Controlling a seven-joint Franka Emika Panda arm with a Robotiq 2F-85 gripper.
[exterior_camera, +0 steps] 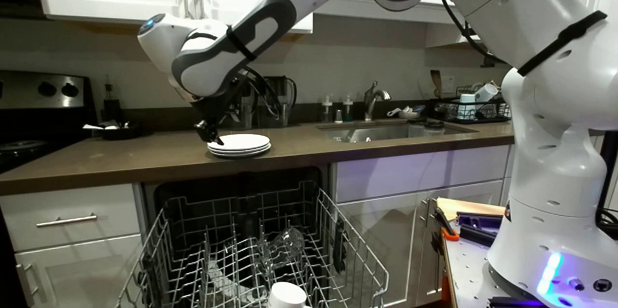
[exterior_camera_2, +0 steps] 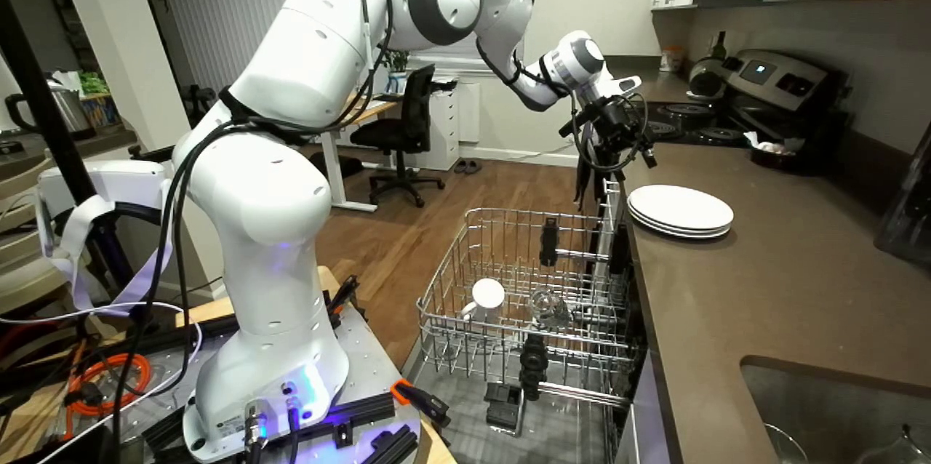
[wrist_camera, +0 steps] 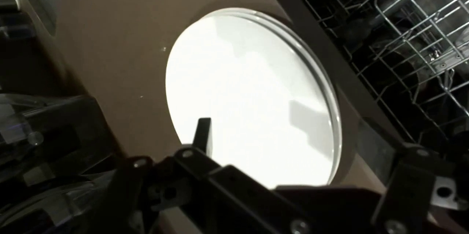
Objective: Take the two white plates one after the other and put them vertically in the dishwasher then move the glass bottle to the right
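Observation:
The white plates point(exterior_camera: 240, 142) lie flat in a stack of what looks like three near the counter's front edge. Below them is the dishwasher point(exterior_camera: 285, 180), its wire rack point(exterior_camera_2: 549, 242) pulled out. My gripper point(exterior_camera: 209, 134) hangs over the stack's end farther from the robot base. In the wrist view the gripper point(wrist_camera: 284, 131) is open, one finger point(wrist_camera: 202, 133) over the top plate point(wrist_camera: 242, 91) and the other finger point(wrist_camera: 377, 149) beyond its rim. Nothing is held. A clear glass vessel point(exterior_camera: 289, 243) lies in the rack; whether it is the glass bottle I cannot tell.
A white cup point(exterior_camera_2: 488, 294) stands upside down in the rack near the clear vessel. Behind the stack, dark pitchers point(exterior_camera: 277, 100) stand against the wall. A sink point(exterior_camera: 381, 132) and a loaded dish rack point(exterior_camera: 475, 109) are farther along the counter. Beyond the plates is a stove point(exterior_camera_2: 691, 113).

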